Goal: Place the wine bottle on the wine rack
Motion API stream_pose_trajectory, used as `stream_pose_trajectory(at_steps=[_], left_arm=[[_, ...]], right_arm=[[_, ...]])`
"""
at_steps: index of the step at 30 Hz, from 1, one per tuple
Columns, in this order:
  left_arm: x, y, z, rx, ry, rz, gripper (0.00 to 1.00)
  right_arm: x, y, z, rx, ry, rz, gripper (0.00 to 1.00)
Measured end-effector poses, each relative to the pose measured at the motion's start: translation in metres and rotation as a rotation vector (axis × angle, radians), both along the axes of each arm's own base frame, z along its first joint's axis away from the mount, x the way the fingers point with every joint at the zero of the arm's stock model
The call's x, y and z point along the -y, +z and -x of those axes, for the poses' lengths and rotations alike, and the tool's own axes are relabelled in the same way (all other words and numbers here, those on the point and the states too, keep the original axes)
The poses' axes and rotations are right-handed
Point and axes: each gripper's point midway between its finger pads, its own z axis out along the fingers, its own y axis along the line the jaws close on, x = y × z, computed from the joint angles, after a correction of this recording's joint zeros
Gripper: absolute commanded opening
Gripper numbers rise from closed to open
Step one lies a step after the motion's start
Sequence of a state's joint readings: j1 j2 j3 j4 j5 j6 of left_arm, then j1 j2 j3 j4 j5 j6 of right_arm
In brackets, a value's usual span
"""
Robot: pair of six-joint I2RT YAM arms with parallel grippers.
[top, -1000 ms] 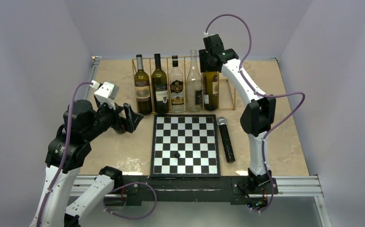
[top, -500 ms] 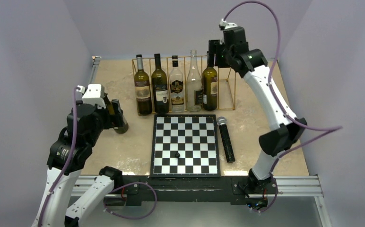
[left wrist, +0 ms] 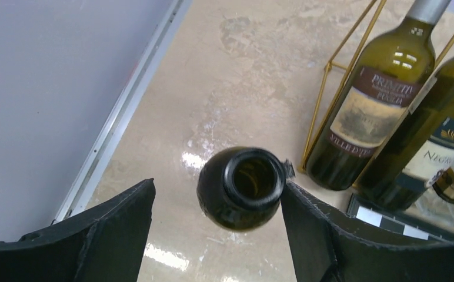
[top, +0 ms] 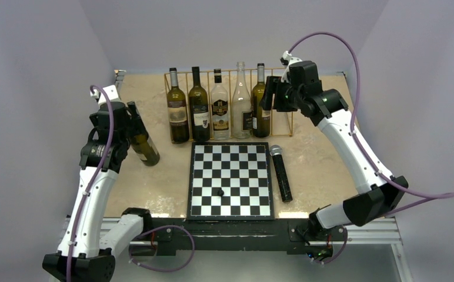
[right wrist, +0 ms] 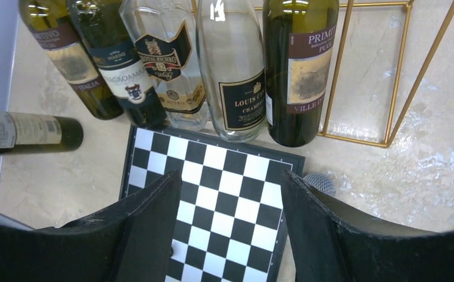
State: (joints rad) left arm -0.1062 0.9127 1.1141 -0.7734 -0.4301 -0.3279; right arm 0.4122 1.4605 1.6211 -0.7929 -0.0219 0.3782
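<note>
A dark green wine bottle (top: 143, 144) stands left of the chessboard, leaning with its neck toward the far left. My left gripper (top: 124, 114) is open around its mouth (left wrist: 252, 179); the right finger touches the lip and the left finger is apart. The gold wire wine rack (top: 291, 114) at the back holds several upright bottles (top: 220, 108), with free room at its right end. My right gripper (top: 271, 98) is open and empty, just right of the rightmost racked bottle (right wrist: 300, 64). The rack also shows in the left wrist view (left wrist: 316, 114) and the right wrist view (right wrist: 400, 70).
A black-and-white chessboard (top: 230, 179) with one small black piece (top: 220, 191) lies in front of the rack. A black microphone (top: 281, 173) lies along its right side. A metal rail (left wrist: 124, 111) runs along the table's left edge, close to the loose bottle.
My right gripper rose away from the rightmost racked bottle's neck. My left arm swung down and back, bringing its open gripper over the loose bottle's mouth.
</note>
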Motion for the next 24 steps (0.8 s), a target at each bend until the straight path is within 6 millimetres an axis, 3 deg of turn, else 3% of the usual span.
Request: stream_pose_trajectory(at_steps=[3,7,10,14,15,17,21,24], left_arm=[[-0.005,0.005,-0.011,0.044,0.021,0.010,0.67],[0.002,0.002,-0.022,0.062,-0.027,0.035,0.51],[0.010,-0.005,-0.029,0.038,-0.076,0.041,0.46],[0.015,-0.010,-0.032,0.019,-0.116,0.043,0.41],[0.016,-0.010,-0.032,0.018,-0.124,0.042,0.33],[0.016,-0.010,-0.031,0.015,-0.137,0.032,0.02],[0.018,-0.010,-0.032,0.015,-0.157,0.028,0.00],[0.019,-0.010,-0.031,0.014,-0.167,0.025,0.00]], right_arm=[[0.003,0.012,0.010,0.030,0.004,-0.017,0.67],[0.005,0.036,0.021,0.095,0.019,-0.057,0.67],[0.006,0.049,0.028,0.141,0.025,-0.081,0.67],[0.005,0.046,0.034,0.138,0.041,-0.091,0.67],[0.005,0.044,0.034,0.131,0.044,-0.090,0.68],[0.003,0.040,0.036,0.120,0.055,-0.091,0.72],[-0.004,0.038,0.040,0.116,0.105,-0.105,0.90],[-0.013,0.034,0.048,0.133,0.182,-0.131,0.97]])
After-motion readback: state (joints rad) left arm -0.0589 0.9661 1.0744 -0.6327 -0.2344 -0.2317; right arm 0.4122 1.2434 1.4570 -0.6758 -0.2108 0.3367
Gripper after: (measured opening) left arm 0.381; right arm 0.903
